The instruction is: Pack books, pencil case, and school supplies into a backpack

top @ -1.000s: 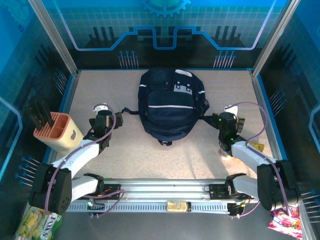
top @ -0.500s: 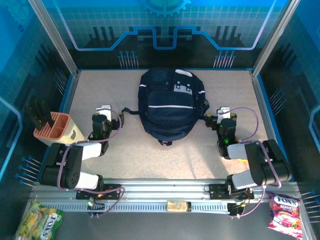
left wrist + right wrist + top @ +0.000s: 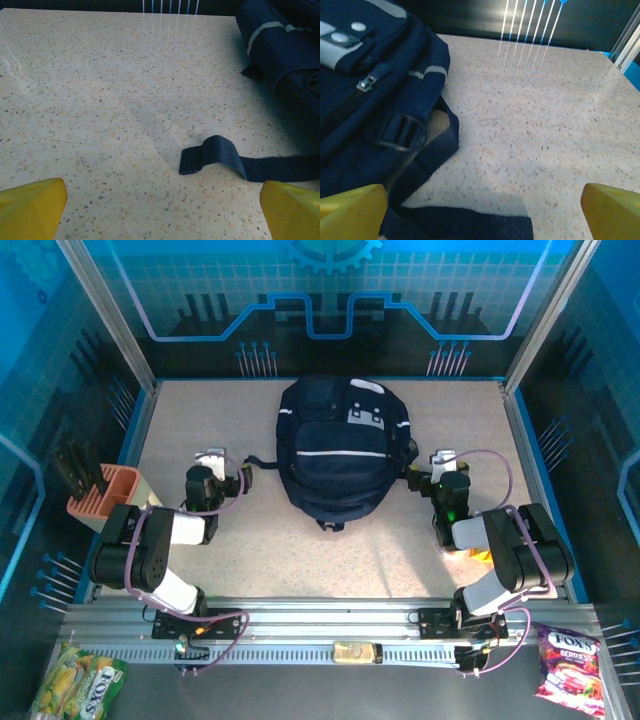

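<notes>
At the centre of the top view, toward the back of the speckled table (image 3: 250, 550), we see the navy backpack (image 3: 345, 445) lying flat. We find the left gripper (image 3: 209, 458) just left of it and the right gripper (image 3: 446, 460) just right, both spread wide and holding nothing. Low in the left wrist frame, a loose strap (image 3: 240, 162) lies on the table between our yellow fingertips (image 3: 30, 207).
</notes>
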